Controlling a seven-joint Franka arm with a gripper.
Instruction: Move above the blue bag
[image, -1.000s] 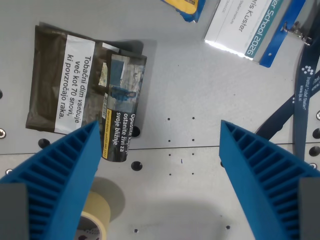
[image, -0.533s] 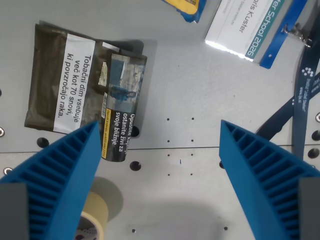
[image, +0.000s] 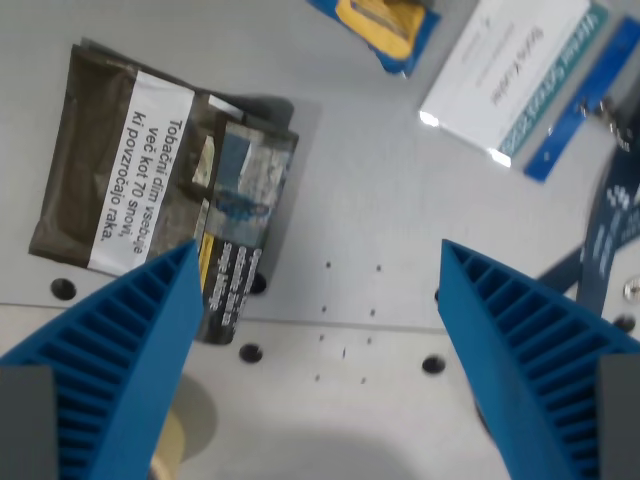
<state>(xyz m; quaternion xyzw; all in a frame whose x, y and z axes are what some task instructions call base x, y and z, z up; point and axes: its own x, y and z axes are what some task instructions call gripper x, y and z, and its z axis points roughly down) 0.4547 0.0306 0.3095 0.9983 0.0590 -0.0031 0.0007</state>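
My claw (image: 318, 262) is spread wide; the blue-and-yellow plastic bag (image: 385, 22) lies well beyond it, at the top edge.

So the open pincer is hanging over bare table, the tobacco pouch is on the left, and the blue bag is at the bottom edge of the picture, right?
Not quite. In the wrist view the blue bag lies at the top edge, not the bottom. The rest holds: the pincer is open over bare table, with the tobacco pouch at the left.

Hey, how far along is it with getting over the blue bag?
Done: little. The open blue ribbed gripper holds nothing. In hand: it hangs over bare grey table, beside the dark tobacco pouch. Left: the blue bag with yellow print sits cut off at the top edge, far from between the fingers.
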